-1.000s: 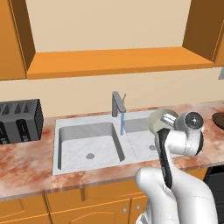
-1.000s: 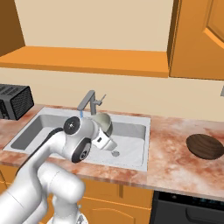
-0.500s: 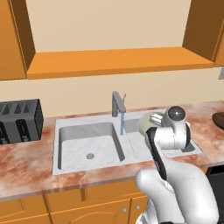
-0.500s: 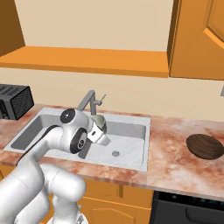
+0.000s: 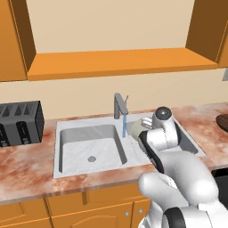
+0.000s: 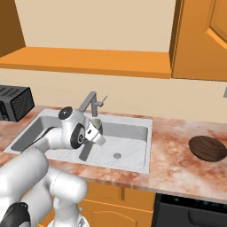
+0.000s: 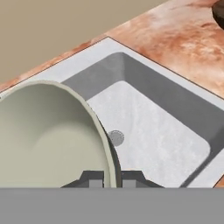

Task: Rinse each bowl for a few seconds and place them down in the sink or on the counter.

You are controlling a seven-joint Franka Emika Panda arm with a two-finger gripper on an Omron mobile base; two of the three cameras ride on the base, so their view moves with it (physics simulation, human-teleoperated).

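Observation:
My gripper (image 7: 111,178) is shut on the rim of the pale cream-green bowl (image 7: 48,135), one fingertip on each side of the wall. In the left base view the bowl (image 5: 135,127) hangs over the right basin of the sink (image 5: 71,129), right beside the blue water stream (image 5: 124,126) falling from the faucet (image 5: 119,106). From the right base, the gripper (image 6: 98,129) holds the bowl (image 6: 95,121) just under the faucet (image 6: 91,103). The dark brown bowl (image 6: 207,147) rests on the counter (image 6: 173,142) to the right of the sink.
A black toaster (image 5: 20,121) stands on the counter left of the sink. An orange wooden ledge (image 5: 120,62) runs above the faucet. The right basin (image 7: 153,131) below the bowl has a drain (image 7: 116,138) and holds nothing else.
The arm has swung left, carrying the pale bowl from over the sink's right edge to beside the faucet's water stream. The brown bowl has not moved.

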